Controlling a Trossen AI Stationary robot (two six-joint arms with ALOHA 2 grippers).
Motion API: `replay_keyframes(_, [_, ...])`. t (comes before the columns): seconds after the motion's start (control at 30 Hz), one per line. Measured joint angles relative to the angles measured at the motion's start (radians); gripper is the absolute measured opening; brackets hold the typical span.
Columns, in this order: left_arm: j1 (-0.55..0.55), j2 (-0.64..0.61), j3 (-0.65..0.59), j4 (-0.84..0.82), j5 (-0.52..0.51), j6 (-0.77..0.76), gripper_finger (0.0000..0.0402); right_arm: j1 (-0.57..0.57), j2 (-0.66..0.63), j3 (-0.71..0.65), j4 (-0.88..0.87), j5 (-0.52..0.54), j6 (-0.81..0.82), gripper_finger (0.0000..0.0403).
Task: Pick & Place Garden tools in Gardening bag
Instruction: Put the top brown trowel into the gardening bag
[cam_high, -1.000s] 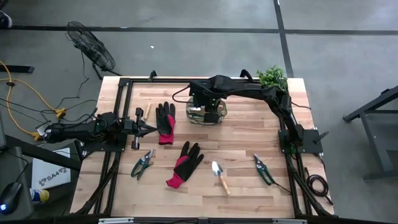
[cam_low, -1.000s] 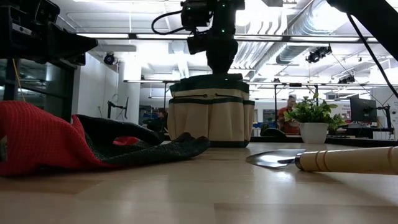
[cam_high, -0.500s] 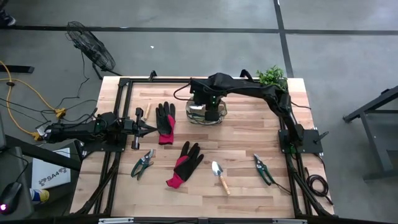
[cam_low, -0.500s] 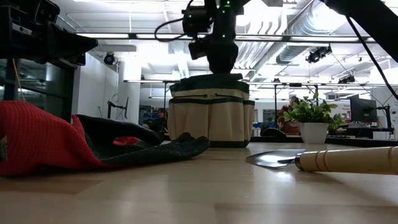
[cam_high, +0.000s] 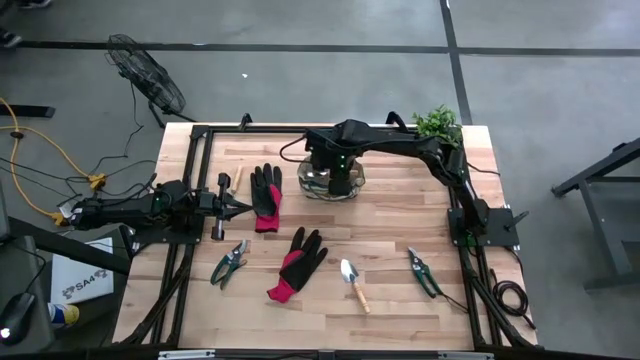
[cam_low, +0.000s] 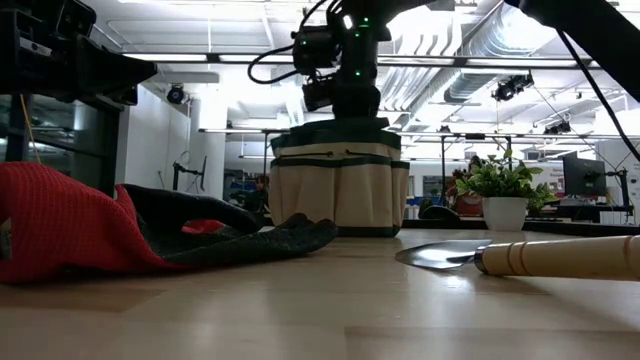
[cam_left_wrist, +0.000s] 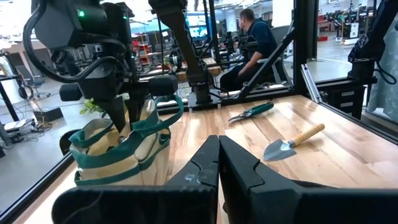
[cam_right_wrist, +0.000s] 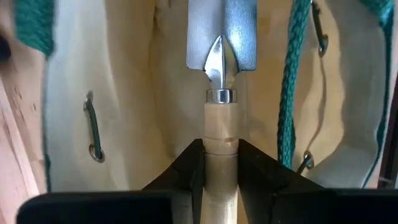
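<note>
The olive-tan gardening bag (cam_high: 332, 182) stands at the table's far middle; it also shows in the low view (cam_low: 340, 185). My right gripper (cam_right_wrist: 221, 163) is above its mouth, shut on a wooden-handled trowel (cam_right_wrist: 222, 74) whose blade points sideways. My left gripper (cam_high: 236, 208) waits shut at the table's left. Flat on the table lie two black-and-red gloves (cam_high: 265, 194) (cam_high: 298, 263), two pruners (cam_high: 228, 263) (cam_high: 422, 271), a second trowel (cam_high: 354, 284) and a small wooden-handled tool (cam_high: 237, 179). My right gripper pinches the trowel's wooden handle (cam_right_wrist: 221, 134) between its two fingers (cam_right_wrist: 189, 165), just behind the metal collar. The fingers point down from above and cross the handle. The trowel is held about level in the bag's mouth, clear of the table.
A green potted plant (cam_high: 438, 123) stands at the far right corner. A black frame runs round the table's edges (cam_high: 200, 135). People sit in the room beyond the table (cam_left_wrist: 255, 37). Bare wood lies between the bag and the near tools (cam_high: 390, 225).
My right gripper has gone down toward the bag with the trowel, still shut on it. The bag's top has shifted slightly.
</note>
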Motion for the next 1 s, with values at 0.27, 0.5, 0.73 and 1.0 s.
replay_keyframes(0.27, [0.000,0.000,0.000,0.000,0.000,0.000,0.0001,-0.009,0.000,-0.058,0.056,-0.004,-0.001,0.0066])
replay_keyframes(0.5, [0.000,0.000,0.000,0.000,0.000,0.000,0.0001,-0.027,0.000,-0.114,0.115,-0.031,0.000,0.0066])
replay_keyframes(0.73, [0.000,0.000,0.000,0.000,0.000,0.000,0.0001,-0.028,0.000,-0.127,0.144,-0.044,0.000,0.0069])
replay_keyframes(1.0, [0.000,0.000,0.000,0.000,0.000,0.000,0.0001,-0.027,0.000,-0.127,0.153,-0.044,0.000,0.0109])
